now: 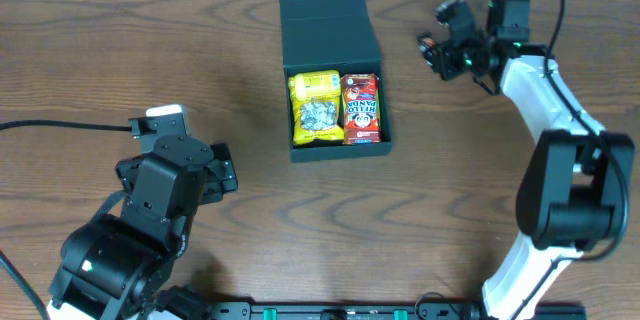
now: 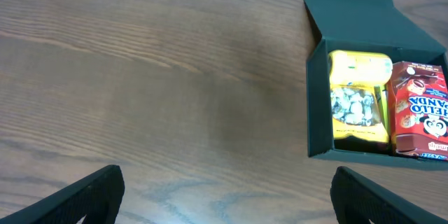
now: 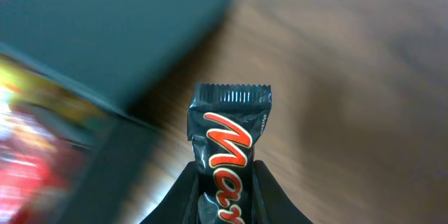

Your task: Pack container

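Observation:
The container [image 1: 323,15] is a dark box at the table's middle back, its flap lid open and folded back. Inside lie a yellow snack pack [image 1: 315,108] and a red Hello Panda pack [image 1: 360,108], side by side. My right gripper [image 1: 432,50] hovers to the right of the container, level with its lid, shut on a black Mars bar [image 3: 227,140] that sticks out past the fingertips [image 3: 260,175]. The container [image 3: 105,35] shows blurred to the left of the bar. My left gripper [image 2: 225,182] stands open over bare wood, left of the container [image 2: 350,7], with nothing between its fingers.
The table is brown wood grain [image 1: 120,50]. A black cable [image 1: 60,126] runs in from the left edge to the left arm. The right arm's white link [image 1: 545,90] stretches along the right side.

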`<state>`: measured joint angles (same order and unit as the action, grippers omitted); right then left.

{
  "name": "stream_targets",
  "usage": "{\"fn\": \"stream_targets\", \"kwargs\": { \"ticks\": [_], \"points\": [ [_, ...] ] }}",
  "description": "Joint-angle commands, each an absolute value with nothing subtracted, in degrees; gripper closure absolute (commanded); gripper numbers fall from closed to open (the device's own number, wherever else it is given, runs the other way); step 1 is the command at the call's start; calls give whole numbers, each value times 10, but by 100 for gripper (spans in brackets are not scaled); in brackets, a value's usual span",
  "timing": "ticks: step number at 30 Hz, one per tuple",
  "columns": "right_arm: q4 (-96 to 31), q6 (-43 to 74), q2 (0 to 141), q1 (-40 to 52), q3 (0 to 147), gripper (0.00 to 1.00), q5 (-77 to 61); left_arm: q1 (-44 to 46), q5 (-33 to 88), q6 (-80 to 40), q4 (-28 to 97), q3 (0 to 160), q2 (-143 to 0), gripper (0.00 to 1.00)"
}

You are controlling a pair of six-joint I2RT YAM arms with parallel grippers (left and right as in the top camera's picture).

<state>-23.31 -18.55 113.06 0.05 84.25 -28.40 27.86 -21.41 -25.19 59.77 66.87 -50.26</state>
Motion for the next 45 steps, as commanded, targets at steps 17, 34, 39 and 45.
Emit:
{"fn": "stream_targets", "kwargs": {
  "ticks": [17, 34, 39, 45],
  "points": [
    [-342, -8, 1054, 268, 858, 88, -175, 277, -225, -244, 598, 674, -502, 5],
    [-427, 210, 1059, 356, 854, 86, 90, 277, -225, -244, 598, 674, -502, 5],
    [-426, 221, 1061, 356, 853, 57, 88, 277, -225, -244, 598, 674, -502, 5],
    [-424, 223, 1061, 356, 853, 49, 88, 277, -225, -244, 598, 674, -502, 5]
  ]
}}
